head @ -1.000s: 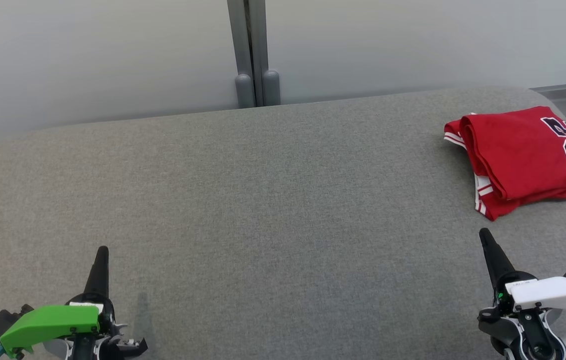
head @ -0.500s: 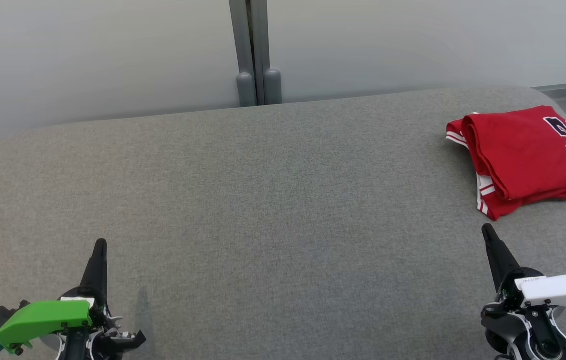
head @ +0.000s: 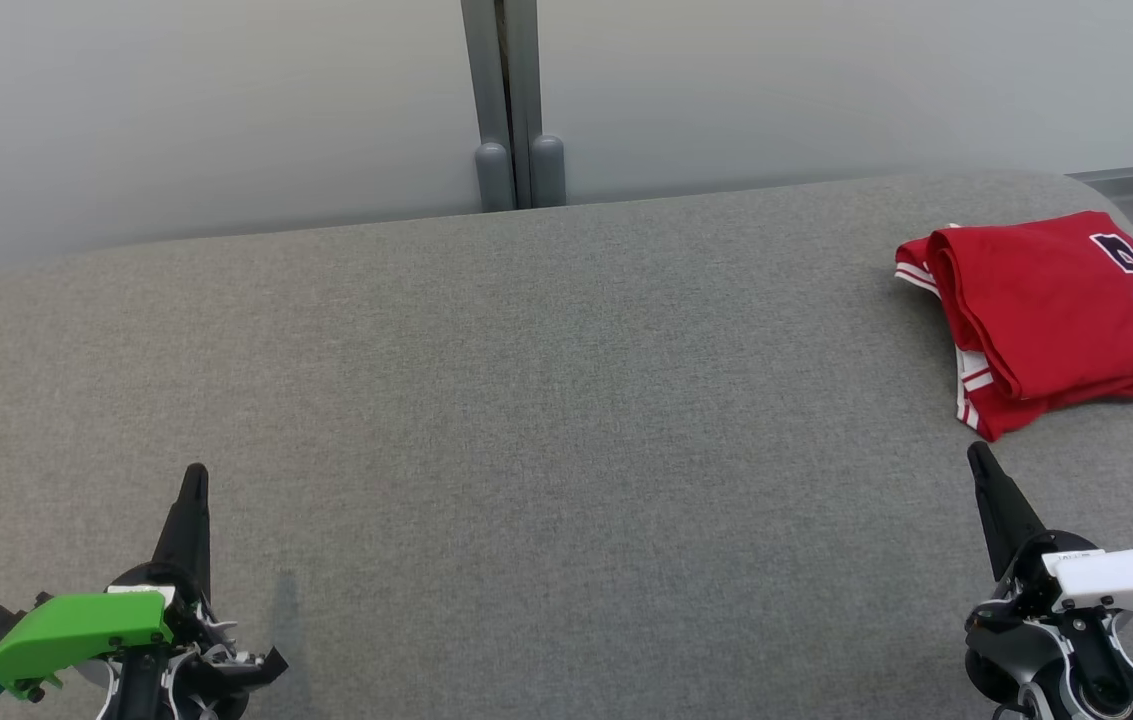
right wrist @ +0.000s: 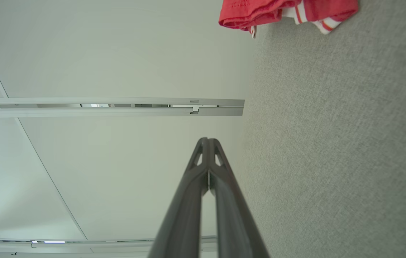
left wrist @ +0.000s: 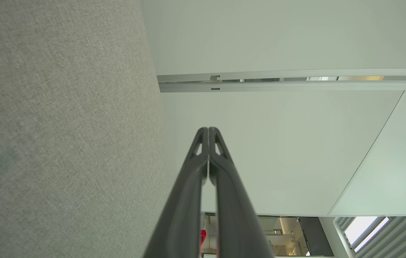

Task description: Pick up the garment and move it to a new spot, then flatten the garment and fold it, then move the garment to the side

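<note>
garment (head: 1056, 310) folded at the right side of the gray table (head: 546, 400)

the red garment (it has dark number marks and white stripes on its edge) lies in a neat pile, close to the table's right edge. the right gripper (head: 976, 452) sits low on the right, near the garment's front corner but not touching it; its two dark fingers are pressed together with nothing between them. the left gripper (head: 194, 472) sits low on the left, well apart from the garment, its fingers pressed together too and holding nothing. behind the table stands a pale wall (head: 226, 100) with a gray post (head: 511, 100) in the middle.
</note>
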### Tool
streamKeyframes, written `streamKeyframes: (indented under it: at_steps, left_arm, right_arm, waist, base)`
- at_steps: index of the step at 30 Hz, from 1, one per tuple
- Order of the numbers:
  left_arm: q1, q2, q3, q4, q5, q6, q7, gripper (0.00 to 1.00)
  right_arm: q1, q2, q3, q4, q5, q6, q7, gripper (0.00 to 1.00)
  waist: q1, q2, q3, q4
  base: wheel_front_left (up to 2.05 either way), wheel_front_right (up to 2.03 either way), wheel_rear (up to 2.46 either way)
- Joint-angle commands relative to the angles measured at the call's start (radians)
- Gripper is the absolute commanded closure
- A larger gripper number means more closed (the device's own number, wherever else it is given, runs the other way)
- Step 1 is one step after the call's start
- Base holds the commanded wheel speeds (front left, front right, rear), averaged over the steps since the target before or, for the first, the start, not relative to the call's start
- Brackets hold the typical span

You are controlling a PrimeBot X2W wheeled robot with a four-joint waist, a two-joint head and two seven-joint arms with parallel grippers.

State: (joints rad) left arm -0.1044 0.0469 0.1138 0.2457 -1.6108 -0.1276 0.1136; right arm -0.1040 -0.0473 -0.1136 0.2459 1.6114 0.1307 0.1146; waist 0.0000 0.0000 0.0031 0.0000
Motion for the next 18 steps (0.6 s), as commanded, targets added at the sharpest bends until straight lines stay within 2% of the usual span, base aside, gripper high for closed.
streamKeyframes:
  at_steps: [1,18]
  left_arm:
    - [-0.010,0.006,0.003,-0.001,-0.004,-0.007,0.004,1.00]
    - [-0.010,0.006,0.002,-0.001,-0.004,-0.007,0.004,1.00]
  right_arm:
    - [-0.008,-0.006,-0.003,-0.004,0.003,0.000,0.003,1.00]
    - [-0.008,-0.006,-0.002,-0.004,0.003,0.000,0.002,1.00]
  waist:
    - [0.0000,0.0000,0.000,0.000]
    - [0.0000,0.0000,0.000,0.000]
  base:
    - [0.00,0.00,0.00]
    - [0.00,0.00,0.00]
